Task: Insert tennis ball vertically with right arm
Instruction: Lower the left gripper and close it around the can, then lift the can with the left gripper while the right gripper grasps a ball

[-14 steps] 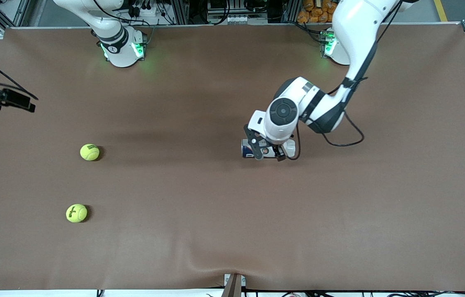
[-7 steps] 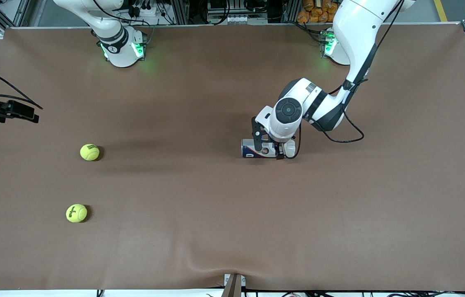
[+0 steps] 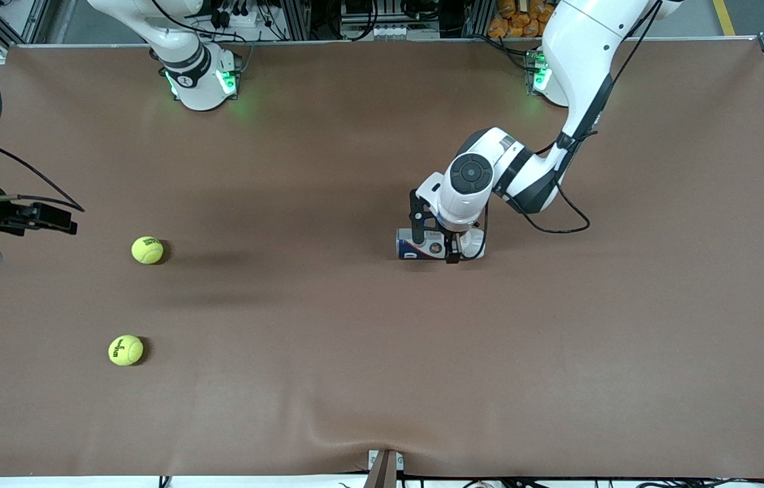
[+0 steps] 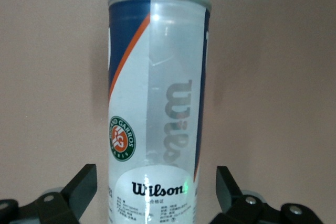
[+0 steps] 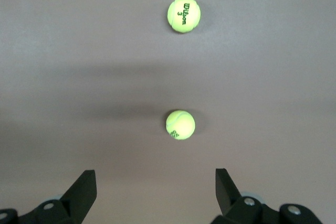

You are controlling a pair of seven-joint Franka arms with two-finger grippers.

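Can (image 3: 422,245) lies between open left jaws.

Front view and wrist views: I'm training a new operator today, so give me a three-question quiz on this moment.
1. True or false: the ball can stands upright on the table.
2. How many tennis balls lie on the table?
3. The left tool is: A) shut on the can; B) open, fingers either side of the can; C) holding a ball.

Key
1. False; it lies on its side.
2. Two: the farther ball and the nearer ball, both toward the right arm's end, in sight of the open right tool.
3. B.
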